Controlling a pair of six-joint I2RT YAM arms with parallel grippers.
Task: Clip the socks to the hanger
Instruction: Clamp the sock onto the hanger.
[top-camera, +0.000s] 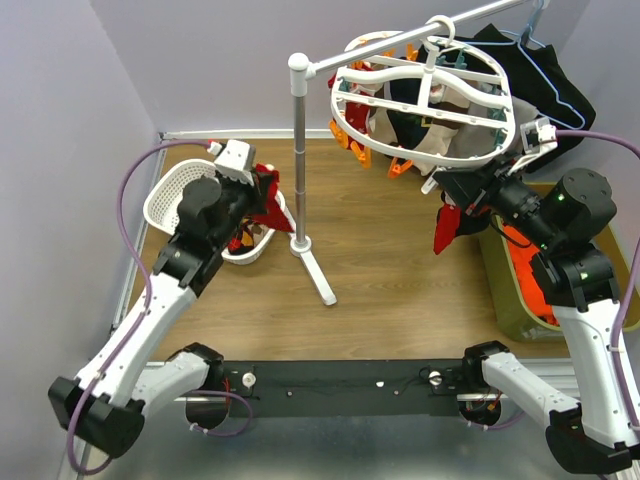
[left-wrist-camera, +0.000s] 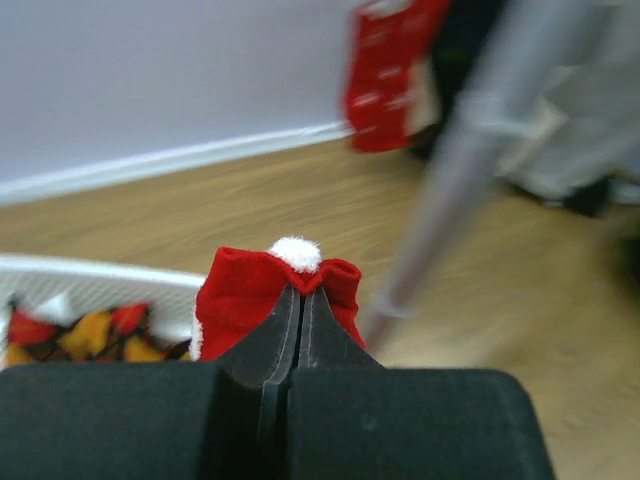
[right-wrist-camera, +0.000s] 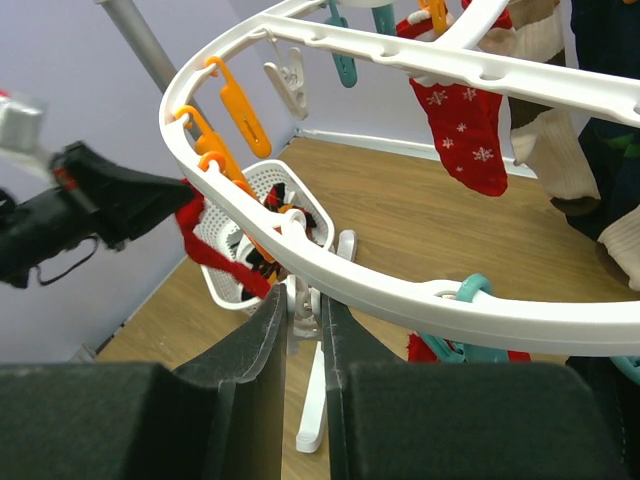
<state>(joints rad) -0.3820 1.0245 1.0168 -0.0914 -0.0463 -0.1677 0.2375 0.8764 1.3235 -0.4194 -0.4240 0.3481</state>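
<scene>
The white oval hanger (top-camera: 420, 97) hangs from a rail at the back right, with teal and orange clips and several socks on it. My right gripper (top-camera: 442, 184) is under its near rim (right-wrist-camera: 400, 290), shut on a white clip (right-wrist-camera: 305, 318). A red sock (top-camera: 446, 228) dangles beside it. A red snowflake sock (right-wrist-camera: 462, 130) hangs further along the frame. My left gripper (top-camera: 262, 192) is above the basket, shut on a red sock with a white pompom (left-wrist-camera: 285, 290). That sock also shows in the right wrist view (right-wrist-camera: 205, 245).
A white lattice basket (top-camera: 170, 195) at the left holds more socks (left-wrist-camera: 90, 335). The grey stand pole (top-camera: 298, 150) and its white foot (top-camera: 318, 272) stand between the arms. A green bin with orange cloth (top-camera: 515, 290) sits at the right. A black garment (top-camera: 545, 80) hangs behind the hanger.
</scene>
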